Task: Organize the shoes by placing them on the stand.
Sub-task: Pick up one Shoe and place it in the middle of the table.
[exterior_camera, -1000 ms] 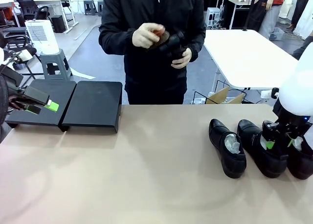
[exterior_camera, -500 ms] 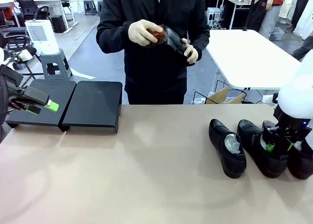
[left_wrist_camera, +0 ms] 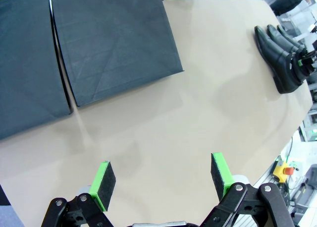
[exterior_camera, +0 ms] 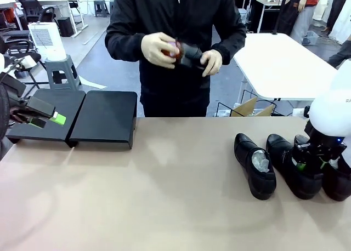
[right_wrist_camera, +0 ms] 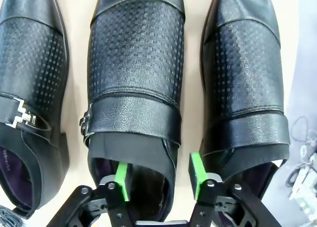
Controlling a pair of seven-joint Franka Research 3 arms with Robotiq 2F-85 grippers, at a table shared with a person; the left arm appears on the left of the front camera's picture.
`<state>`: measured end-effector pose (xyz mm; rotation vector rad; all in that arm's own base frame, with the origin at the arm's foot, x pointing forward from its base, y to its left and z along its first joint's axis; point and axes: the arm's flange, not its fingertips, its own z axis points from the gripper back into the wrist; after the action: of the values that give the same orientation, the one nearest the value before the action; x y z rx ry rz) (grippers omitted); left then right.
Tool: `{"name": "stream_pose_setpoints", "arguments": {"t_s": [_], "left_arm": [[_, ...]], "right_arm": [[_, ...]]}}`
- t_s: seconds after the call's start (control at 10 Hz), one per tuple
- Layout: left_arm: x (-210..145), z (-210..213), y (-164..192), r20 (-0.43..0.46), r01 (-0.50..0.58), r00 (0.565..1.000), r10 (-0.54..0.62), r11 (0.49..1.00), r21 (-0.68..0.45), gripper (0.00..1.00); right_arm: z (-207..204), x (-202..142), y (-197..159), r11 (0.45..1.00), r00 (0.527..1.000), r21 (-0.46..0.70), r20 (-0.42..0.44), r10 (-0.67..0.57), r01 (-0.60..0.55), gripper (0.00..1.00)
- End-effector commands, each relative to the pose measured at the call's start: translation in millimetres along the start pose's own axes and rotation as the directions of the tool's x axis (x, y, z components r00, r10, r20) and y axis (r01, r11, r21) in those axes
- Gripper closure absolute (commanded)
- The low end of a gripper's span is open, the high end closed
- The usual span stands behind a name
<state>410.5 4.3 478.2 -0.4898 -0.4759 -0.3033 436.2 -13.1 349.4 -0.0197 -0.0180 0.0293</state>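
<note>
lower than a second ago, the right gripper (right_wrist_camera: 159, 177) straddles the middle shoe's (right_wrist_camera: 136, 63) side wall, one pad (right_wrist_camera: 122, 180) inside the opening, jaws partly apart and gripping nothing. three shoes (exterior_camera: 255, 166) lie abreast at the table's (exterior_camera: 164, 196) right. the person's hands (exterior_camera: 159, 47) hold the fourth shoe (exterior_camera: 190, 55) and a brush (exterior_camera: 170, 50). the stand (exterior_camera: 104, 119) sits far left. beside it the left gripper (left_wrist_camera: 162, 180) gapes wide, empty.

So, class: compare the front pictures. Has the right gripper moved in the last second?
Yes. The right gripper has sunk slightly against the unmoved middle shoe.
</note>
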Motion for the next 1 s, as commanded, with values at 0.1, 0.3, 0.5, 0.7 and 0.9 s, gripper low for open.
{"name": "stream_pose_setpoints", "arguments": {"t_s": [0.1,0.3,0.5,0.7,0.9], "left_arm": [[-0.7,0.4,2.2,-0.006,0.018,1.000,-0.018,1.000,-0.001,0.00],[-0.7,0.4,2.2,-0.006,0.018,1.000,-0.018,1.000,-0.001,0.00],[-0.7,0.4,2.2,-0.006,0.018,1.000,-0.018,1.000,-0.001,0.00],[-0.7,0.4,2.2,-0.006,0.018,1.000,-0.018,1.000,-0.001,0.00],[-0.7,0.4,2.2,-0.006,0.018,1.000,-0.018,1.000,-0.001,0.00]], "right_arm": [[-5.2,-3.4,-2.8,1.000,0.999,-0.002,0.027,0.022,-0.022,0.79],[-9.2,-1.8,-4.1,0.999,0.999,-0.002,0.022,0.036,-0.036,1.00],[-15.8,-0.8,-4.2,0.999,0.999,-0.005,0.004,0.053,-0.053,1.00],[-15.5,-1.2,-6.5,0.999,0.999,0.000,0.003,0.050,-0.050,1.00],[-17.7,-1.4,-5.0,0.998,0.998,0.009,-0.011,0.065,-0.065,1.00]]}}
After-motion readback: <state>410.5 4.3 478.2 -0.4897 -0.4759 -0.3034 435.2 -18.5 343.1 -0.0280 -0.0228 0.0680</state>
